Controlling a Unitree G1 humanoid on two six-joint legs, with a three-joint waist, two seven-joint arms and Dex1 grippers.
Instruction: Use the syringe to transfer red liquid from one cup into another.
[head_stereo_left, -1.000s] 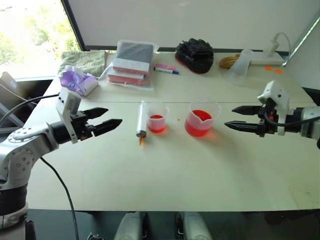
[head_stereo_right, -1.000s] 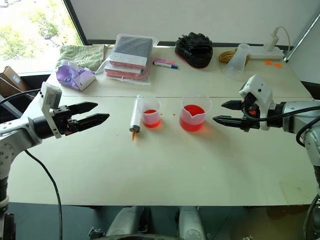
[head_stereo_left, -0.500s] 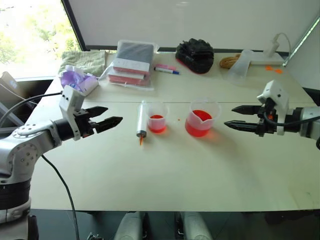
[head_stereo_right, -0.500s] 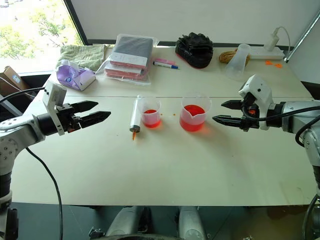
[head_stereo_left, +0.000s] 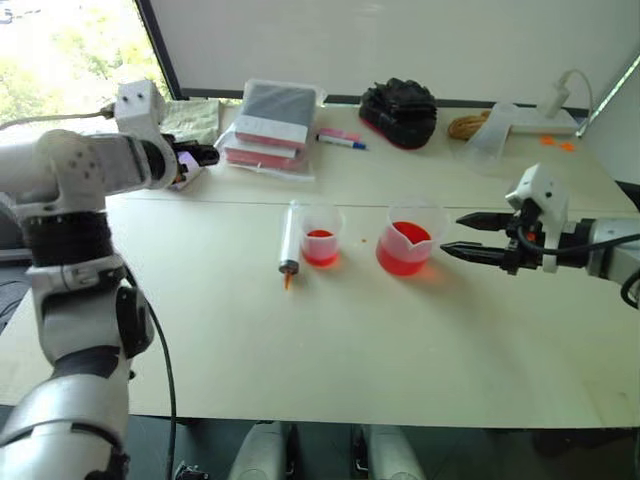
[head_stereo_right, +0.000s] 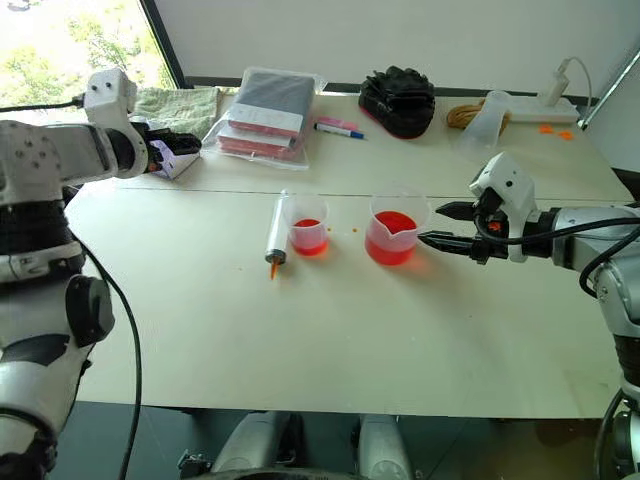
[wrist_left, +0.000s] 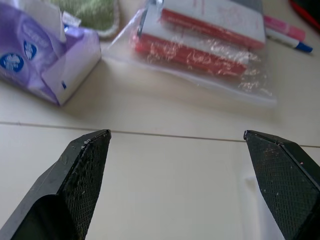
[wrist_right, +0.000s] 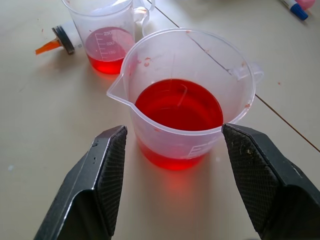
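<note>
The syringe (head_stereo_left: 289, 240) lies on the counter (head_stereo_left: 330, 350), long way front to back, orange tip toward the robot, touching the small cup (head_stereo_left: 320, 236). Left hand (head_stereo_left: 203, 155), spread wide and empty, is nearer.

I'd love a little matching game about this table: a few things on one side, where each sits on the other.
Things:
1. syringe
2. beaker
3. marker
4. tissue pack

Places:
a. just ahead of the open right gripper
b. beside the bagged books
c. lying by the small cup
d. near the left gripper

Pairs: 1-c, 2-a, 3-b, 4-d
</note>
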